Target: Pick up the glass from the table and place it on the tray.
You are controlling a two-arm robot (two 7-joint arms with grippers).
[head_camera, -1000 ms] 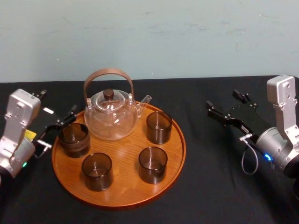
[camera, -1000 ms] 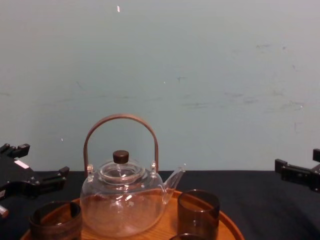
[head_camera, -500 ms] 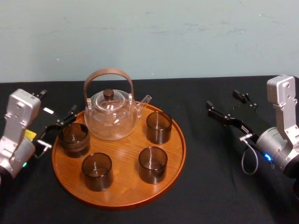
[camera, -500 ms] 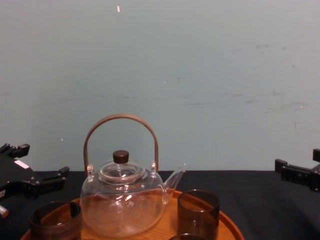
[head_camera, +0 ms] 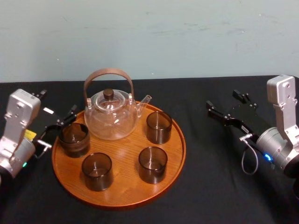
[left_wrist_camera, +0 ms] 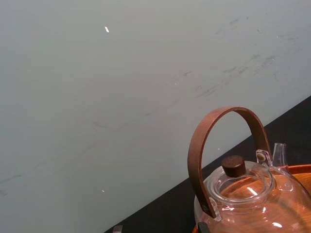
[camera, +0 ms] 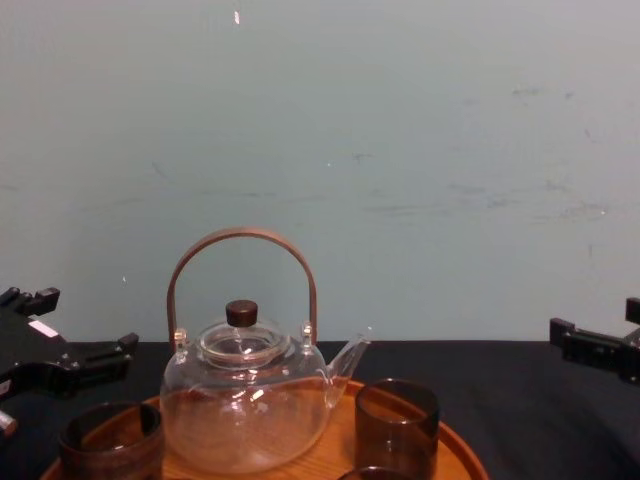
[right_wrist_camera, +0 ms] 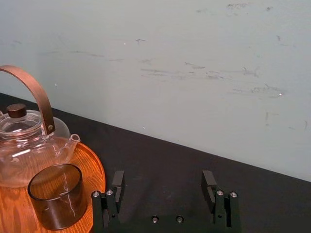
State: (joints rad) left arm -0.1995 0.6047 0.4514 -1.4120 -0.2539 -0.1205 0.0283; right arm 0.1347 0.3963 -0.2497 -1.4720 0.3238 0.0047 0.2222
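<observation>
Scanning down from the black table cloth: the tray sits mid-table, wide and round, and it carries everything. The teapot stands at its 11 o'clock. The glass I take to be the task's own stands upright at the tray's 9 o'clock, just inside the rim. A second glass is at 7, a third glass at 4 and a fourth glass at 2, so I judge the placing done. Handling notes on the glass: a small straight-sided smoked tumbler with no handle. It is probably light, stiff, slick-walled and brittle, and liable to chip against the teapot or a neighbour. If I had to take it again I would close on opposite sides of the wall at about mid-height, squeezing gently and lifting straight up. The left gripper hangs just outside the rim at the tray's 10 o'clock, its fingers spread wide and holding nothing. The glass lies at roughly 5 o'clock from it, close by, not between the fingers and, as far as I can see, not touching them. The right gripper is parked well off at the tray's 2 o'clock, fingers wide apart and empty.
</observation>
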